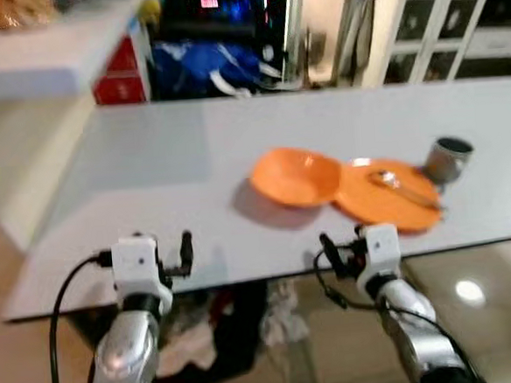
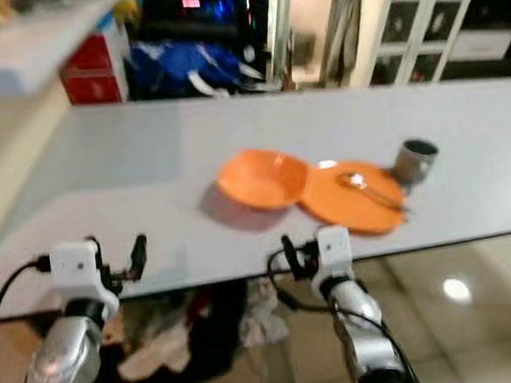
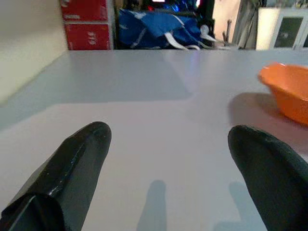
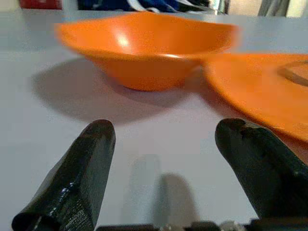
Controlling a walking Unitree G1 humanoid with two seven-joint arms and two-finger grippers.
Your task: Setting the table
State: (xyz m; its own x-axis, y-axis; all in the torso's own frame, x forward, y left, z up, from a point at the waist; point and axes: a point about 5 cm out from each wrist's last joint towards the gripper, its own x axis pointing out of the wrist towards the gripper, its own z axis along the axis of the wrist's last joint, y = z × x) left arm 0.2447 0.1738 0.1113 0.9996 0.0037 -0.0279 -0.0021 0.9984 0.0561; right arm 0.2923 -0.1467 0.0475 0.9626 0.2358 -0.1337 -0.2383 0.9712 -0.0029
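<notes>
An orange bowl [image 1: 294,178] sits near the middle of the grey table [image 1: 148,164], its rim touching an orange plate [image 1: 387,195] to its right. A spoon [image 1: 404,188] lies on the plate, and a grey cup [image 1: 448,159] stands just beyond the plate's right side. My left gripper [image 3: 168,139] is open over bare tabletop at the front edge, left of the bowl. My right gripper [image 4: 166,134] is also open, low over the table at its front edge, pointing at the bowl [image 4: 144,48] with the plate [image 4: 260,91] beside it. Both grippers hold nothing.
Behind the table are red boxes [image 1: 123,74], a blue bag [image 1: 203,64] and a white cabinet [image 1: 437,25]. A white counter [image 1: 44,57] stands at the left. Crumpled clothes [image 1: 213,335] lie under the table's front edge on the tiled floor.
</notes>
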